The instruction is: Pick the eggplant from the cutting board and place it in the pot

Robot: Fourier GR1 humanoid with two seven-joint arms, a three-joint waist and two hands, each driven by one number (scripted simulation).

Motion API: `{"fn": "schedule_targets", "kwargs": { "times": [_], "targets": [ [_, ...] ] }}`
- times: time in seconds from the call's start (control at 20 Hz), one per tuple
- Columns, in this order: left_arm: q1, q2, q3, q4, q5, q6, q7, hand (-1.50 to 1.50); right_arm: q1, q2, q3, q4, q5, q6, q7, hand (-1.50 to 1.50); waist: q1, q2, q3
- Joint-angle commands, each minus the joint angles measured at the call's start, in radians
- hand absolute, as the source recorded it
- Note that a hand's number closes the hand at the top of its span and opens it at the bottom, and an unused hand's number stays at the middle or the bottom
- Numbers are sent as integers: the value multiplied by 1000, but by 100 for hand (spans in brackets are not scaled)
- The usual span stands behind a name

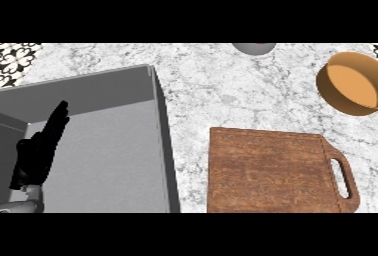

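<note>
- Nearest the camera, at the lower left of the frame: left hand (40, 150), black, on a grey forearm (21, 206) that enters from the lower edge.
- Seen edge-on, with fingers (59, 114) straight and close together, pointing toward the upper edge; open all the way, curled round nothing, holding nothing.
- Hangs over the inside of an open box; whether touching its floor or wall, cannot tell.
- Box: grey, matte, square-cornered, with flat walls and a thin rim, filling the left part of the frame.
- Tabletop (244, 95): white marble with fine grey veins, smooth, spread over the middle and the right of the frame.
- Upper left corner: small patch of black-and-white patterned tile (16, 59) beyond the box.
- Lower right of the frame: cutting board (269, 170), rectangular, dark reddish-brown wood with streaky grain, lying flat on the tabletop just beside the box's right wall.
- Rounded handle on the board's right side, pierced by a long slot (342, 177) with marble showing through.
- Upper right of the frame: pot (354, 87), round, copper-orange, smooth, open mouth tipped toward the view, partly cut by the right edge; well apart from the board.
- Upper edge, middle: grey rounded thing (255, 48), mostly cut off, too little shown to name.
- Eggplant: not to be made out anywhere in this view, neither on the board's bare wood nor in the shown part of the pot.
</note>
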Motion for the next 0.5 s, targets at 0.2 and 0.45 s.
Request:
{"fn": "schedule_targets", "kwargs": {
  "times": [0.2,0.45],
  "targets": [
    [-44,-9,-11,35,-10,-4,-8,0,-13,20,-100,159,-74,-20,-53,-150,20,19,2],
    [-48,-18,-8,20,-5,2,-7,0,-8,-6,-159,187,-133,25,-157,-150,22,20,4]
  ]
}}
